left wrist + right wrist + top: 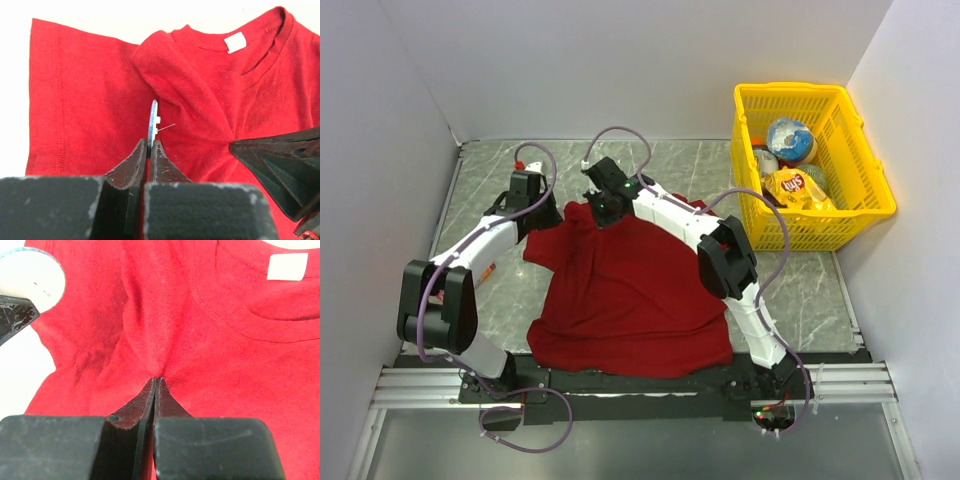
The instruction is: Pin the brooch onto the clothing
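Top view: shirt [630,290] spread on the table [810,280]. Left wrist: left gripper [151,143] clamped tight on the brooch [153,117], edge-on beside a raised shirt fold. Right wrist: right gripper [156,381] closed, pinching that fold.

Marbled table [805,290], red T-shirt [630,300], basket [790,90]

A yellow basket [820,232] stands at the grey marbled table's [800,290] far right corner, holding a yellow crisp bag [796,187] and other packets.
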Available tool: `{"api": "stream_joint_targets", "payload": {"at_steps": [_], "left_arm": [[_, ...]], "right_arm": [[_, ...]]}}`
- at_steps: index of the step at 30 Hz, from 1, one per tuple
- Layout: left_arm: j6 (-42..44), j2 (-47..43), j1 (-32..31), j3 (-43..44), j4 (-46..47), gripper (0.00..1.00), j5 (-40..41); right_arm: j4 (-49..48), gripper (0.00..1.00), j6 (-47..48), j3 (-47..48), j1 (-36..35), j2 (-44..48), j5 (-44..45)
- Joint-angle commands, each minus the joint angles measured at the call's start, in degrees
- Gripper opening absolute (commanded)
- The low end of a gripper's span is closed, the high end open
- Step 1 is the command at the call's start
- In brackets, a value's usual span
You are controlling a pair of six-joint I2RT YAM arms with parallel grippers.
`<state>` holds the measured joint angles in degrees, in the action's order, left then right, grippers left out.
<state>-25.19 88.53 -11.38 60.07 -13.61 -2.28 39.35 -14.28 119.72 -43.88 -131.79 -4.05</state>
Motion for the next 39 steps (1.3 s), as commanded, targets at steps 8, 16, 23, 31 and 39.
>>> {"api": "stream_joint_targets", "payload": {"at_steps": [8, 16, 23, 31, 39], "left_arm": [[-0.83, -0.90, -0.49, -3.38, 4.99, 0.01, -4.92], [0.58, 0.85, -3.03, -2.42, 2.80, 0.01, -0.36], [0.14, 1.65, -4.88, -2.15, 0.86, 0.01, 4.92], [0.93, 0.77, -5.32, -3.29, 1.48, 0.01, 4.74], [3.83, 2.78, -7.26, -1.72, 1.12, 0.01, 7.03]], "right_arm": [[-3.32, 0.49, -1.01, -2.04, 0.55, 1.27, -3.33], [-4.02, 0.51, -1.27, -1.60, 0.64, 0.04, -5.43], [-4.29, 0.50, -1.36, -0.98, 0.55, -2.68, -6.23], [-5.51, 0.47, -2.33, -1.60, 0.72, -4.27, -5.79], [-8.24, 0.00, -2.07, -5.20, 0.72, -1.81, -4.12]]}}
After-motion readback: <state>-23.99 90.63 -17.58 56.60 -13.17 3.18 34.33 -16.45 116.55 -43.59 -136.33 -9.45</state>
